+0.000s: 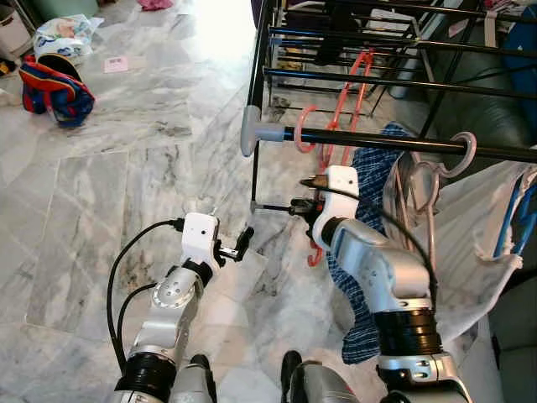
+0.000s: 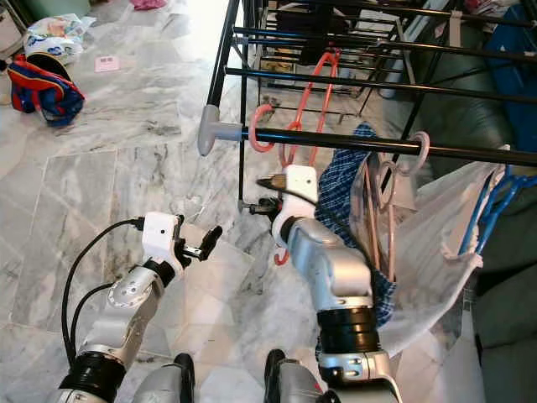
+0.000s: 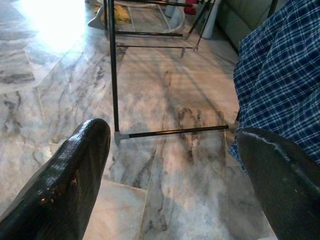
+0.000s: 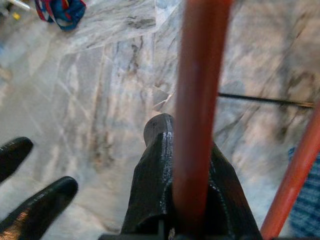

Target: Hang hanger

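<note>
A coral-red hanger hangs down beside the near black rail of the drying rack. Its hook curls around that rail just inside the grey end cap. My right gripper is just below the rail, shut on the hanger. In the right wrist view the red bar lies pressed against a black finger. My left gripper is lower and to the left, over the floor. It is open, and its fingers have nothing between them.
A blue plaid cloth and pale pink hangers with white cloth hang on the same rail, right of my gripper. The coral hanger's far end shows beyond the near rail. The rack's foot bar runs low over the marble floor. A red-blue bag lies far left.
</note>
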